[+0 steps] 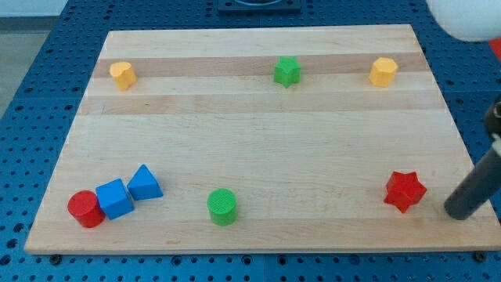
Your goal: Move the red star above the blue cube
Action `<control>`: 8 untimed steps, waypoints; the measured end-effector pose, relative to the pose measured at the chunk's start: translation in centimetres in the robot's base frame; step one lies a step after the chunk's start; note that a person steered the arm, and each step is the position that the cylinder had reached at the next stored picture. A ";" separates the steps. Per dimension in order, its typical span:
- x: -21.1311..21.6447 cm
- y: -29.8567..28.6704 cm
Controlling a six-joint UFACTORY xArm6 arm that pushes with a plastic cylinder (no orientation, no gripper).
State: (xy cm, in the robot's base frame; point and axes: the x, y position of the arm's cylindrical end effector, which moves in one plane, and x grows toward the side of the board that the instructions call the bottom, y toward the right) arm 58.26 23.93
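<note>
Right, my tip sits at the view's bottom right, just beside the red star on its right side, with a thin strip of tabletop showing between them. There is no hand on this rig, only the rod, so nothing is apart or clamped. The blue cube is well apart, down at the view's bottom left, wedged between a red cylinder and a blue triangle, touching both. This looks like the approach step: the star has not yet begun its trip. Next, I judge, comes a long push leftward with a slight rise toward the view's top, passing above the green cylinder and stopping just above the cube. No brands, labels or writing can be read anywhere.
</note>
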 end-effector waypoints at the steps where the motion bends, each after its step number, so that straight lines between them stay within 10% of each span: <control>1: -1.7 -3.7; 7: -15.1 -26.4; 8: -15.1 -21.5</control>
State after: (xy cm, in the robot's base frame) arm 43.15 2.44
